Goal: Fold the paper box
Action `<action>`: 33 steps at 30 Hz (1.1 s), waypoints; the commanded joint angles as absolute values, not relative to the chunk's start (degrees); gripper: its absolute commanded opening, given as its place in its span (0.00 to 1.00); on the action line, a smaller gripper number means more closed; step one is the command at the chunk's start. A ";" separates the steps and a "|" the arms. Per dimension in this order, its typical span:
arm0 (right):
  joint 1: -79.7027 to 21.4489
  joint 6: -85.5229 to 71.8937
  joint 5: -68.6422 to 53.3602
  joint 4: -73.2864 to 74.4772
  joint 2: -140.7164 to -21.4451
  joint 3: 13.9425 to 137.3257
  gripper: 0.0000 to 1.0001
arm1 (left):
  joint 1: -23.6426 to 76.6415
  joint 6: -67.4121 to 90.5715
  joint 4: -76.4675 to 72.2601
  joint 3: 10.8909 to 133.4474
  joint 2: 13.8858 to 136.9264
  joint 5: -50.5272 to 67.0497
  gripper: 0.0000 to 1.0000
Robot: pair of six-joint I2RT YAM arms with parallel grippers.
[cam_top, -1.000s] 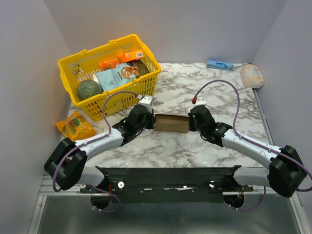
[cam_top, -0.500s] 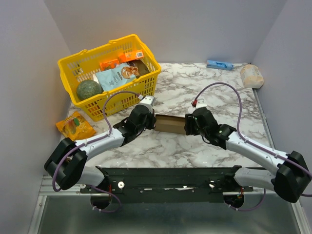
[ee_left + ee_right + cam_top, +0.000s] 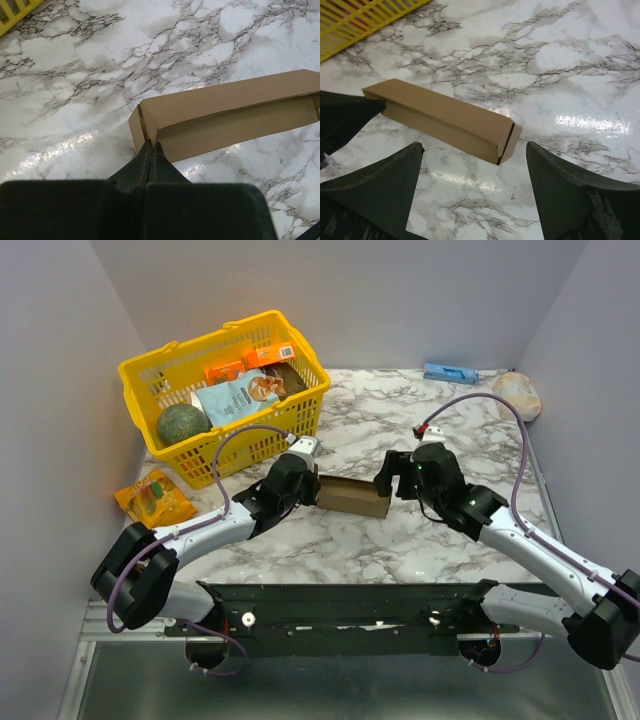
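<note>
The paper box (image 3: 352,496) is a long brown carton held above the marble table between the two arms. My left gripper (image 3: 313,481) is at its left end. In the left wrist view the fingers (image 3: 151,146) are pressed together on a cardboard edge at the near end of the box (image 3: 225,112). My right gripper (image 3: 393,476) stands just off the box's right end with its fingers spread wide and nothing between them. The right wrist view shows the box (image 3: 445,116) held at a slant, its end flap slightly ajar, beyond the open right gripper (image 3: 474,149).
A yellow basket (image 3: 300,412) filled with groceries stands at the back left. An orange packet (image 3: 155,498) lies at the left edge. At the back right are a small blue box (image 3: 450,372) and a beige bundle (image 3: 516,395). Walls close in on three sides.
My right gripper has opened, let go of the box's right end and risen. The box's right end has sagged a little and swung slightly nearer. The left gripper keeps its hold.
</note>
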State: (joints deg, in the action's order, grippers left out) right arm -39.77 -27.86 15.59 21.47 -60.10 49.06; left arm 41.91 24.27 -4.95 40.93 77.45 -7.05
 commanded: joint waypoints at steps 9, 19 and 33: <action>-34.10 -35.68 13.36 14.24 -63.98 44.65 0.91 | 42.63 21.53 6.94 39.64 78.92 -6.07 0.00; -34.10 -38.14 11.08 12.92 -64.07 39.12 0.74 | 42.63 21.62 6.42 40.17 79.19 -5.98 0.00; -34.01 -40.34 13.71 11.16 -64.07 34.28 0.54 | 42.54 21.80 7.56 42.80 77.26 -5.98 0.28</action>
